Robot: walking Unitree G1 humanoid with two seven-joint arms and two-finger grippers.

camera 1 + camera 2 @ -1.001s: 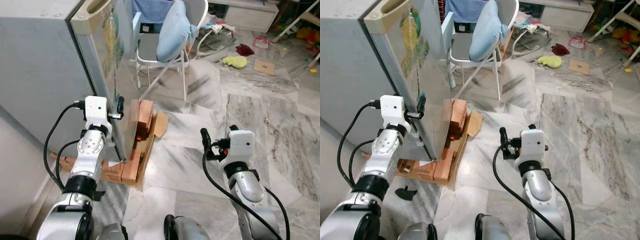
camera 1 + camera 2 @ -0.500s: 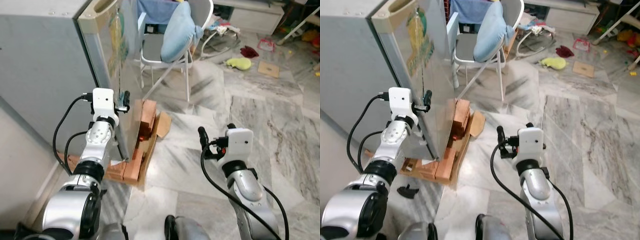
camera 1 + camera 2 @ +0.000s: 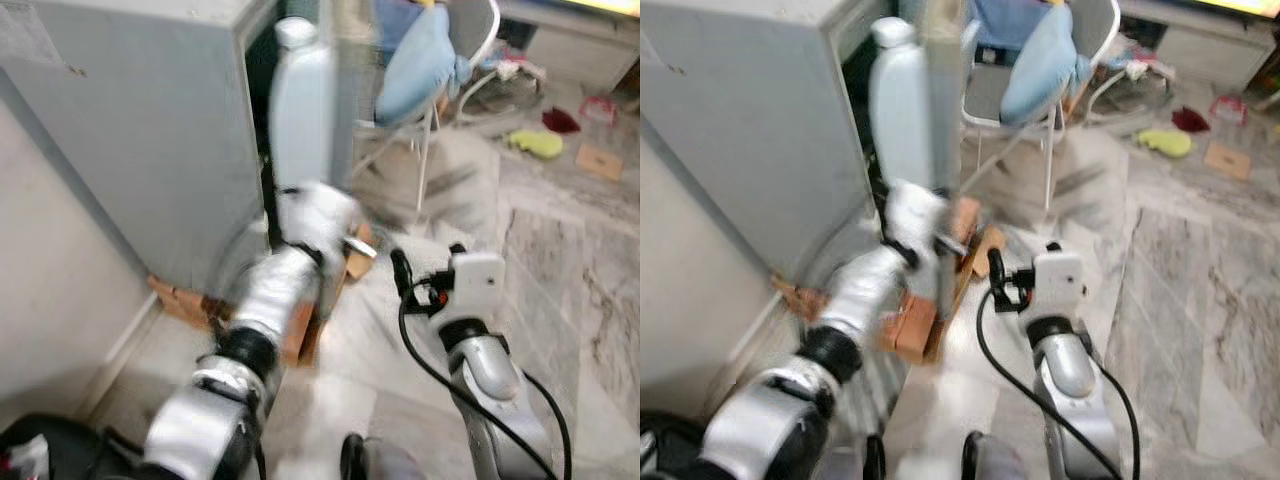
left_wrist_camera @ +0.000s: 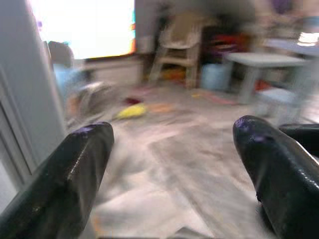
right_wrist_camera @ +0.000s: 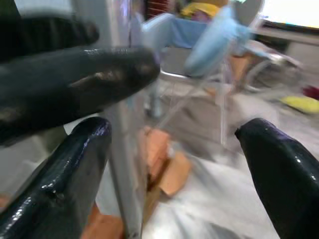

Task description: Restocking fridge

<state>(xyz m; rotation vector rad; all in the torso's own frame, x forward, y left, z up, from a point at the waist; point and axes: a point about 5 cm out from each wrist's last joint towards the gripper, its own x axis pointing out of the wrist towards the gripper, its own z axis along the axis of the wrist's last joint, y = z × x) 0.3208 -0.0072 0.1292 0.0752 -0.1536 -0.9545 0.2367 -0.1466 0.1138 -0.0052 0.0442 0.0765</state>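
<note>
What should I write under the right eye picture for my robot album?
Robot's blurred left arm at the open fridge door, a white bottle in it; right gripper waits open.

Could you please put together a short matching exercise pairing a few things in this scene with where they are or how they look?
Things:
1. grey fridge
2. white folding chair with a pale blue cushion
3. reddish bricks
4. right gripper

States:
A. fingers apart, empty
B. under the fridge
C. door swung open
D. behind the fridge door

Pairs: 1-C, 2-D, 3-B, 4-A
</note>
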